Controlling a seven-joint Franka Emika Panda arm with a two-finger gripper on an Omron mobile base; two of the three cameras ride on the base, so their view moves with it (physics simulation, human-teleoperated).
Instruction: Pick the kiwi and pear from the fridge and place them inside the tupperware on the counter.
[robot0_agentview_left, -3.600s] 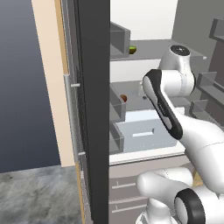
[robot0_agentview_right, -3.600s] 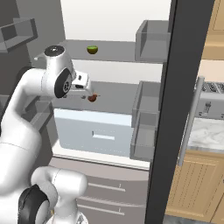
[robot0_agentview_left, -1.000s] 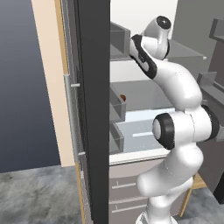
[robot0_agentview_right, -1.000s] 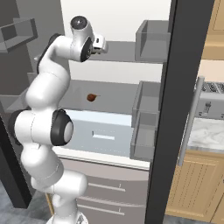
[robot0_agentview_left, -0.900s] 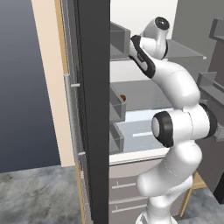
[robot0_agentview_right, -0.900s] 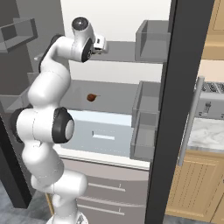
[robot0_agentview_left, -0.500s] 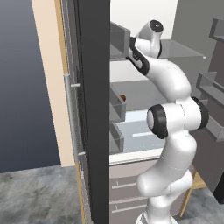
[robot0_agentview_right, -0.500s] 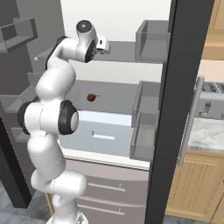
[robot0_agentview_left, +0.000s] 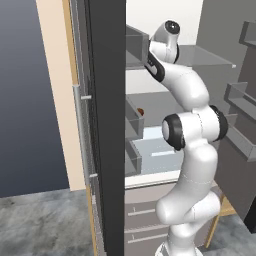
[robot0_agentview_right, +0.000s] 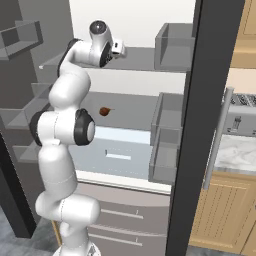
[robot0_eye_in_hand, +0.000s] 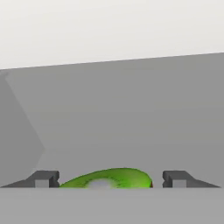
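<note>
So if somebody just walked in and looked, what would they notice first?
Probably the big white robot arm reaching high into the open fridge, up to the top shelf. In the hand view, a bright green kiwi sits right between the gripper fingertips, which stand apart on either side of it. Lower down, a small brown pear waits on the middle shelf.

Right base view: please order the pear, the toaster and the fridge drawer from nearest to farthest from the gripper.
1. The pear, on the shelf below the gripper.
2. The fridge drawer, lower still, under the pear's shelf.
3. The toaster, far right on the counter.
</note>
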